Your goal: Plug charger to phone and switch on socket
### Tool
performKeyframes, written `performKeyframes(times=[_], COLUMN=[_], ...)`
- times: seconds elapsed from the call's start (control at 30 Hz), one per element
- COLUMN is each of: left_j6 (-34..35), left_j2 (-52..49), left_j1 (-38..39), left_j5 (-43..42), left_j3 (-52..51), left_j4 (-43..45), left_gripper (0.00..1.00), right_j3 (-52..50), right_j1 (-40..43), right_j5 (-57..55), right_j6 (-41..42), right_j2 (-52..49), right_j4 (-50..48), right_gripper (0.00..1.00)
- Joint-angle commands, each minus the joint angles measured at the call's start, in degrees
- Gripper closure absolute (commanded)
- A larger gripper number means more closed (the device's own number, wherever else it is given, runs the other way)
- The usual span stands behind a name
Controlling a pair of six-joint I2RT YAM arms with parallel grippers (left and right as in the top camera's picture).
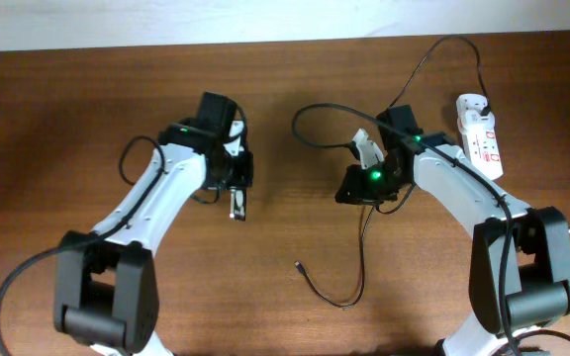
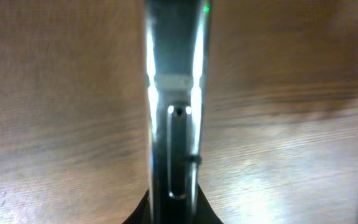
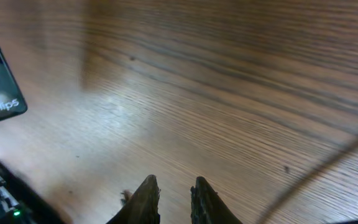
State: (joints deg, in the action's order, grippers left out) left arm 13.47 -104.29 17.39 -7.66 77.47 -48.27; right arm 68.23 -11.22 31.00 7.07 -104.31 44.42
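The phone (image 2: pixel 176 93) is clamped on edge in the left gripper (image 1: pixel 237 194) near the table's (image 1: pixel 67 99) middle. The right gripper (image 3: pixel 174 186) is seen narrowly parted and empty. The charger (image 1: pixel 349 297) is laid loose toward the near edge, and the socket (image 1: pixel 481 133) is set by the far right corner.

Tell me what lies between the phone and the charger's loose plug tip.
Nothing. The overhead view shows only bare table between the phone and the charger's plug tip.

Brown wood-grain table (image 1: pixel 265 307); white strip (image 1: pixel 166 20) beyond far edge.
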Motion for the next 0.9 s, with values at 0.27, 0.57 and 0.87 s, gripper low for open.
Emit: performKeyframes(times=[0.27, 0.57, 0.87], left_j6=[2.6, 2.6, 2.6], left_j2=[-7.3, -8.3, -8.3], left_j1=[4.7, 4.7, 4.8], left_j5=[9.4, 9.4, 9.4], left_j3=[0.2, 0.2, 0.2], left_j4=[-0.3, 0.2, 0.1], left_gripper=[1.00, 0.84, 0.82], right_j3=[-0.2, -0.2, -0.2], right_j1=[-0.1, 0.0, 0.0], right_j5=[-3.9, -3.9, -3.9], right_j6=[-1.3, -1.3, -1.4], right_j2=[-0.1, -0.1, -0.1], right_j4=[1.3, 1.2, 1.2], right_gripper=[0.79, 0.78, 0.78])
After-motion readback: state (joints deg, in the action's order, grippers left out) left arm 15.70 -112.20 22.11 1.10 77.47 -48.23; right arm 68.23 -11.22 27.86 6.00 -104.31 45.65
